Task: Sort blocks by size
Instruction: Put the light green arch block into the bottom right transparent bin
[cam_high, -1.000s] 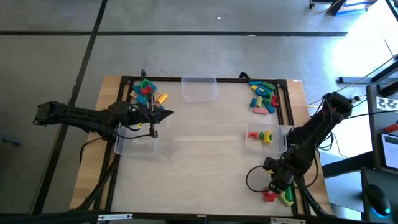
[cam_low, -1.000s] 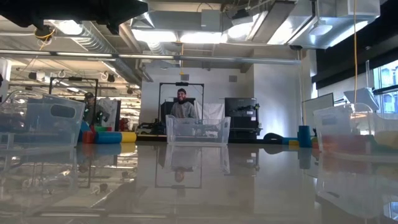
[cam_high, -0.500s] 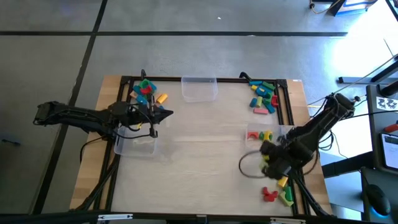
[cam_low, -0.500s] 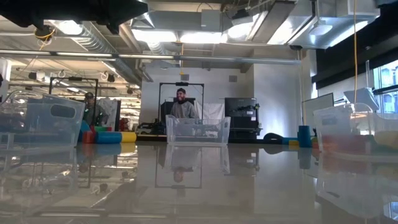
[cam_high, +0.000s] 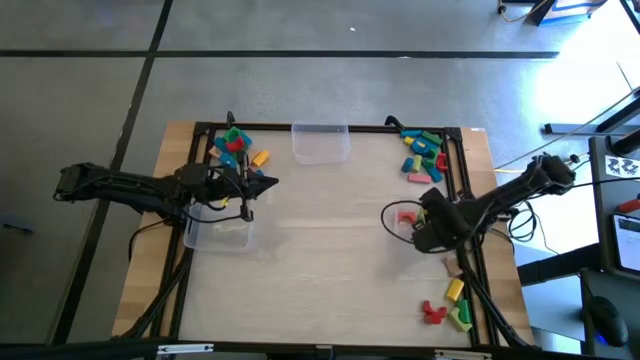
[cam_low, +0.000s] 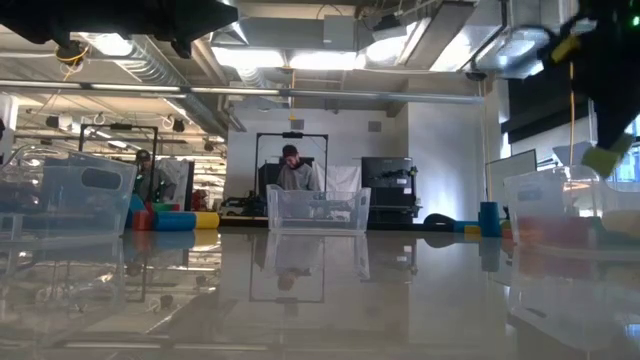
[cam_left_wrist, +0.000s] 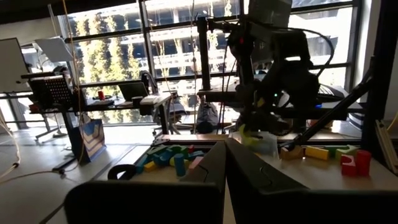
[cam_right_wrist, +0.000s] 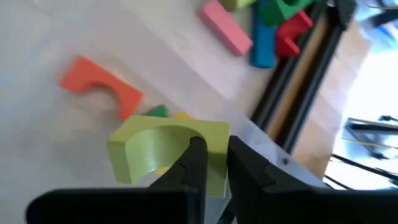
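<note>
My right gripper (cam_high: 420, 226) is shut on a light green arch block (cam_right_wrist: 168, 146) above the clear bin (cam_high: 400, 233) at the table's right side. The block also shows in the low view (cam_low: 608, 160). An orange-red arch block (cam_right_wrist: 102, 87) lies in that bin. Loose blocks lie in piles at the far left (cam_high: 235, 148), the far right (cam_high: 422, 155) and the near right (cam_high: 450, 305). My left gripper (cam_high: 268, 183) is shut and empty, held above the table beside the far-left pile. My right gripper pinches one end of the green arch block (cam_right_wrist: 211, 152) between its two fingers, which come from above, pointing down. The block hangs clear above the bin, its hollow curved face turned sideways.
A clear bin (cam_high: 220, 232) stands at the left under my left arm, another (cam_high: 320, 142) at the far middle. A dark frame rail (cam_high: 462, 170) runs along the table's right side. A person sits beyond the table (cam_low: 292, 172). The table's middle is bare.
My right gripper has risen from the near-right pile and gone toward the table's far edge and a little left, carrying the green arch block lifted clear, to a place above the right bin.
</note>
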